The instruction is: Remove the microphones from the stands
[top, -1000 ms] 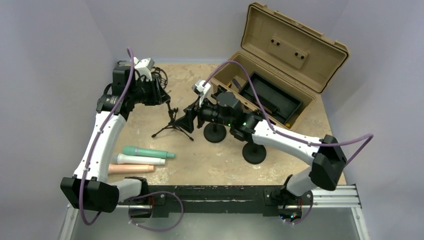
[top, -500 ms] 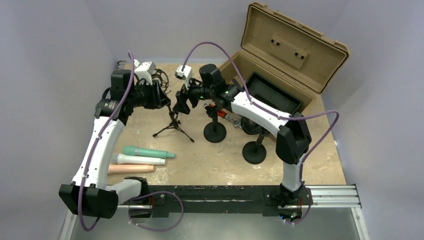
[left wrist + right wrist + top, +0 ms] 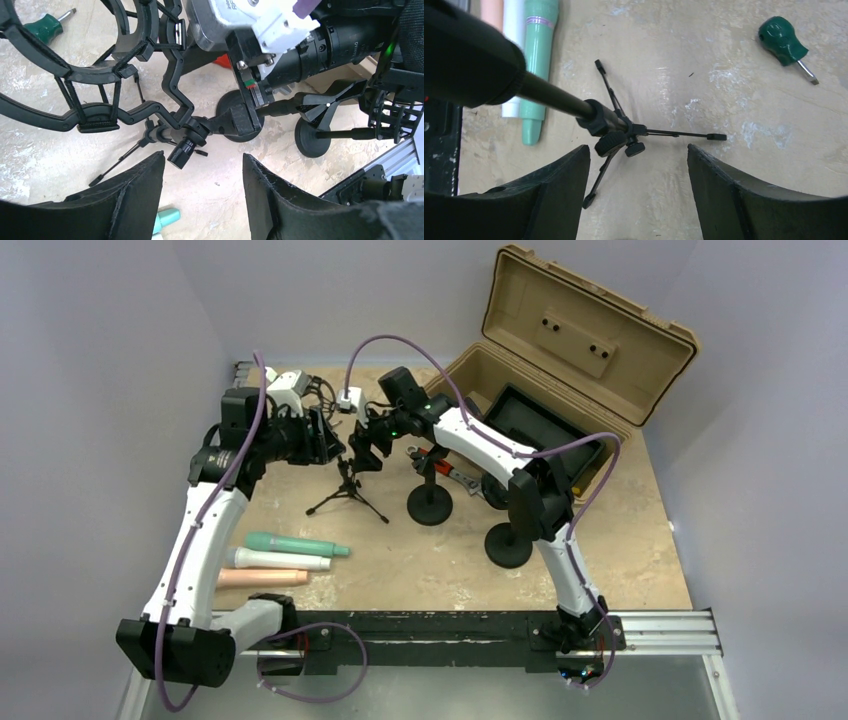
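We see both tools spread: left tool (image 3: 202, 157) beside the shock mount (image 3: 97, 125), right tool (image 3: 638, 148) over the tripod stand (image 3: 609, 125), over the left half of the bench (image 3: 640, 540).

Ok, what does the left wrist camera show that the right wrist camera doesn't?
Only the left wrist view shows the black ring cradle attached to the tripod stand. It also shows one round-base stand, a second round-base stand, and the right arm close above. Only the right wrist view shows the white microphone and the pink microphone. Both show the tripod's joint, the green screwdriver and the green microphone.
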Tool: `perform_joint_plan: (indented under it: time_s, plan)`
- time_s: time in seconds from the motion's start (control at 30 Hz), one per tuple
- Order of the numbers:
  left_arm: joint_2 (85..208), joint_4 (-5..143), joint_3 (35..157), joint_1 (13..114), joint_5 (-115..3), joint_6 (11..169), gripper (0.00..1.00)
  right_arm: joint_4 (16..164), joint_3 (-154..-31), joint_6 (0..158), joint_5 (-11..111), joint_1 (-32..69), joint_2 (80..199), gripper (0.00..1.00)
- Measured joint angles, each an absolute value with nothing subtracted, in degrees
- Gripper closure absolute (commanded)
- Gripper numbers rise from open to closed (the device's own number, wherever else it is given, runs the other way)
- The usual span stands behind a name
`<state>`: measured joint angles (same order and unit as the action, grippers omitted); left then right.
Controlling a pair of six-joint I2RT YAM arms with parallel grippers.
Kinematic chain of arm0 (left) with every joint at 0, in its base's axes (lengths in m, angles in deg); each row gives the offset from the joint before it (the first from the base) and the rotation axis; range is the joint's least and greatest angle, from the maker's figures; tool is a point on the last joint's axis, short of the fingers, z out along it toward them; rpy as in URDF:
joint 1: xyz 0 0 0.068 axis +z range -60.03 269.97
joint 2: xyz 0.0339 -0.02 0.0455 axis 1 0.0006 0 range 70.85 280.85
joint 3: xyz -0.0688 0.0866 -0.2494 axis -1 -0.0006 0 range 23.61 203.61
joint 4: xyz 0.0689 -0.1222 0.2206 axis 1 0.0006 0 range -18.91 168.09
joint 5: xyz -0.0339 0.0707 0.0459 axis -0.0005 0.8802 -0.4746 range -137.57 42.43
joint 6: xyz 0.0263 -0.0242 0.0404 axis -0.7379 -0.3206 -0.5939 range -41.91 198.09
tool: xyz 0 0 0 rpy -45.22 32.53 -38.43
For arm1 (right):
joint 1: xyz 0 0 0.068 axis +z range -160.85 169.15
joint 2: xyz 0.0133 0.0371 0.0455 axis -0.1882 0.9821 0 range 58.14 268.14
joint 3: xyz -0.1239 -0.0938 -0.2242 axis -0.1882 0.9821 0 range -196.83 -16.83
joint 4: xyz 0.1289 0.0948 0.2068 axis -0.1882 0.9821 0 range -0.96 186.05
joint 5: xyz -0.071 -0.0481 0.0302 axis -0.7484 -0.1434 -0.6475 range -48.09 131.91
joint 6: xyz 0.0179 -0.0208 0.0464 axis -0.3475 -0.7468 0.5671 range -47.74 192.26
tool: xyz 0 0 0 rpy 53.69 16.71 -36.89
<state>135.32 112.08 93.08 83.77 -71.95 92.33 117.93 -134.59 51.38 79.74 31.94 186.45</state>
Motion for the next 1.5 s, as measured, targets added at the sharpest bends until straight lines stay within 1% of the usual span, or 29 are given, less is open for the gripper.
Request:
perform_joint_plan:
  time_s: [0.13,0.43,0.53,0.7,1.07,1.33,1.5]
  plan:
    - [134.66,111.82,93.08,83.77,-71.78,92.70,0.42,119.50,-135.35,49.50,83.06,31.78,186.54,0.34]
    - [132.74,111.06,92.14,83.77,-69.63,93.64,0.42,119.92,-136.77,47.69,88.02,31.57,187.20,0.42]
    - [131.91,110.92,91.92,83.77,-67.95,93.82,0.40,120.05,-136.79,47.42,88.37,31.57,187.52,0.44]
    - [129.55,110.25,90.74,83.86,-65.26,94.19,0.39,120.36,-136.84,46.61,88.39,31.57,187.92,0.51]
    - [126.99,107.49,88.58,87.47,-63.97,97.27,0.37,120.51,-136.82,45.61,88.50,31.57,188.18,0.61]
    - [128.57,101.66,86.53,95.11,-73.02,104.31,0.34,119.28,-136.25,45.59,89.92,31.59,188.16,0.71]
    - [128.92,98.49,86.22,96.34,-76.39,109.77,0.32,117.75,-134.45,45.48,90.49,31.85,188.16,0.79]
